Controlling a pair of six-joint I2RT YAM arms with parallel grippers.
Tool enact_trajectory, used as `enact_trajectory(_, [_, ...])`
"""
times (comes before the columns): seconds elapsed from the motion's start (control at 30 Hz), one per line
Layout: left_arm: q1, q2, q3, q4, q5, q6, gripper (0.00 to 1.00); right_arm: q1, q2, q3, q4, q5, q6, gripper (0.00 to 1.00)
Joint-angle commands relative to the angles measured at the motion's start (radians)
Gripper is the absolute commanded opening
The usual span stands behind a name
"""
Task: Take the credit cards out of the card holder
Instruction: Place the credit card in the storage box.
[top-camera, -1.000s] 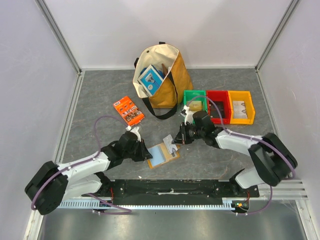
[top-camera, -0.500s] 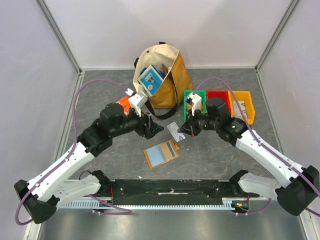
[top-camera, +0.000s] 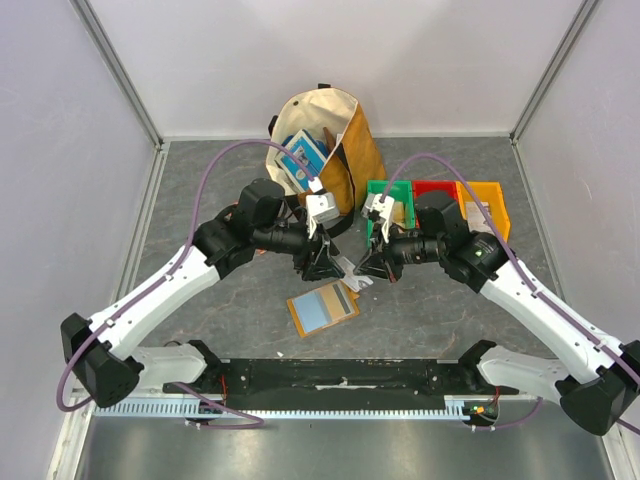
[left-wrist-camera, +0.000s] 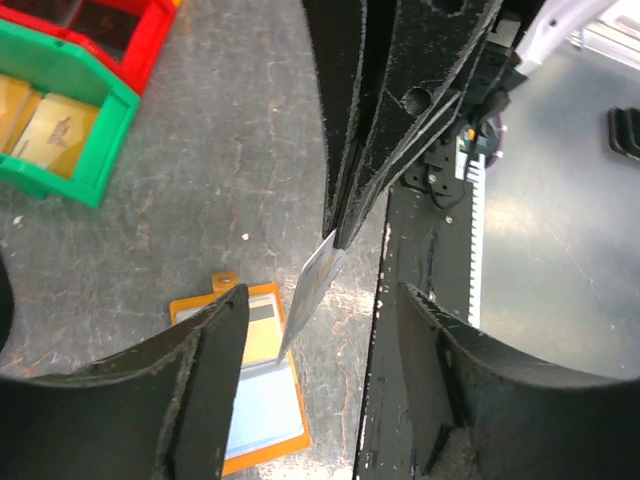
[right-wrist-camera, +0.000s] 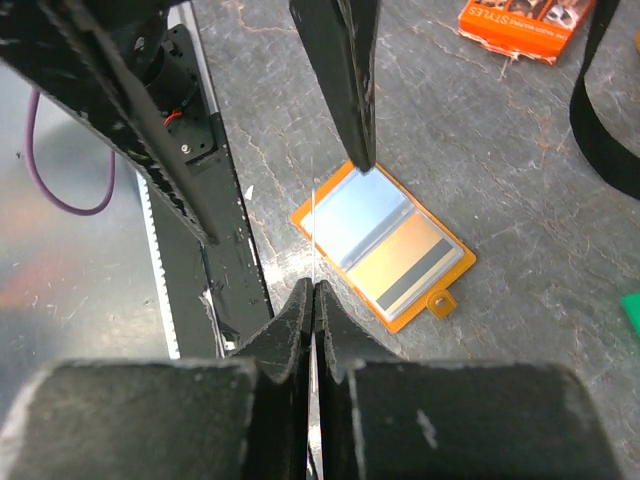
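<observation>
Pinching a pale card above the open holder, right hand is shut; left hand gapes empty; a striped card seems left inside.

Pale card near open card holder

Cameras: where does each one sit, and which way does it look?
Top: above and behind, facing down at the table; left arm and right arm show.
Left wrist: on the left arm, facing down at the holder and card; open left fingers show.
Right wrist: on the right arm, facing down at the holder; right fingers show, pinching the card.
Shared: both wrist views see holder and card.
</observation>
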Motion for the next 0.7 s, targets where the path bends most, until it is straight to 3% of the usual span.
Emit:
enact_trajectory(0.0, [0.001,0.023,0.068,-0.031,0.148,0.087,0.63,0.025,0.006,0.062,-0.039,-0.040,-0.069,0.06])
enact_trajectory(0.3, [0.001,0.067,0.062,-0.033,0.215,0.088,0.31,0.071,0.029,0.083,-0.040,-0.037,-0.089,0.06])
enact_trajectory(0.37, [0.001,0.067,0.057,-0.034,0.227,0.090,0.18,0.073,0.030,0.083,-0.040,-0.040,-0.093,0.06])
enact_trajectory(0.4, [0.001,0.067,0.057,-0.037,0.232,0.090,0.03,0.073,0.032,0.083,-0.040,-0.041,-0.096,0.06])
enact_trajectory(0.6, [0.004,0.015,0.016,-0.005,0.149,0.053,0.02,0.072,-0.028,0.033,0.058,0.034,-0.044,0.26])
enact_trajectory(0.67, [0.006,-0.028,-0.021,0.055,0.038,-0.024,0.02,0.072,-0.068,-0.007,0.128,0.106,0.005,0.43])
